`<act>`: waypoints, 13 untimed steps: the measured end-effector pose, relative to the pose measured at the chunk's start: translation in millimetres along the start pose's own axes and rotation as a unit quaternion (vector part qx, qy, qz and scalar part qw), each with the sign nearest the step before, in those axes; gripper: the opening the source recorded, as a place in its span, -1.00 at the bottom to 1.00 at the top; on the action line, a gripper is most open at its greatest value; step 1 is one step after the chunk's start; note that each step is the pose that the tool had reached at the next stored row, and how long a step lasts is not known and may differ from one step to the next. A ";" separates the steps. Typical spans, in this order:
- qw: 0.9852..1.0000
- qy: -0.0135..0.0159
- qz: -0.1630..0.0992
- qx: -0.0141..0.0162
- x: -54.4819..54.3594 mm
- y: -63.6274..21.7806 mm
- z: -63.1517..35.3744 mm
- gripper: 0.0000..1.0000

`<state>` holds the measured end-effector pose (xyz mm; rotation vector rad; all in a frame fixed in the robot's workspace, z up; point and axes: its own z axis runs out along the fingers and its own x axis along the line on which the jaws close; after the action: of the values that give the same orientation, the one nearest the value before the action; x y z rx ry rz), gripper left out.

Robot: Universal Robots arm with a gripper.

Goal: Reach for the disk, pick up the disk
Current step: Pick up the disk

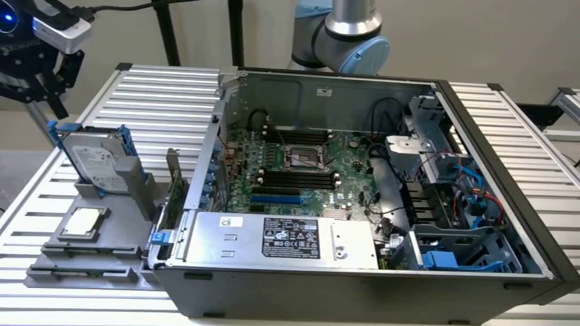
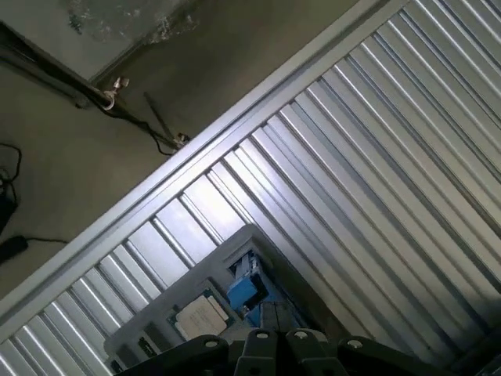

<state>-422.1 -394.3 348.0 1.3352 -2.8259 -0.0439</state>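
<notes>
Hovering above the disk (image 1: 94, 157) — upright in a grey holder (image 1: 127, 182) beside the computer case (image 1: 299, 288) — is my claw (image 1: 38, 94); apart or together, I cannot tell. Wrist view looks down on the disk's blue rail (image 2: 246, 294).

The disk (image 1: 94, 161) is a silver-grey drive, white-labelled, with blue side rails. It stands on edge, apparently leaning back, in a grey holder (image 1: 134, 185) at the exterior view's left.

An open computer case (image 1: 363, 288) sits on a ribbed metal table (image 1: 154, 95), motherboard (image 1: 299, 170) exposed, a silver power supply (image 1: 281, 238) along its near side. To its left, a grey tray (image 1: 86, 273) holds a small square chip (image 1: 83, 221).
</notes>
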 end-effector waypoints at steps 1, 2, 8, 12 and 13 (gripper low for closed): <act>1.000 0.000 -0.008 0.000 0.0 0.0 0.0 -0.79; 1.000 0.001 -0.018 0.000 0.0 0.0 0.0 -0.79; 0.997 0.002 -0.072 0.000 0.0 0.0 0.0 -0.79; 0.994 0.004 -0.108 0.000 0.0 0.0 0.0 -0.79; 0.993 0.004 -0.118 0.000 0.0 0.0 0.0 -0.79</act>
<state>-422.1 -394.3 348.0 1.6577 -2.6459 -0.0404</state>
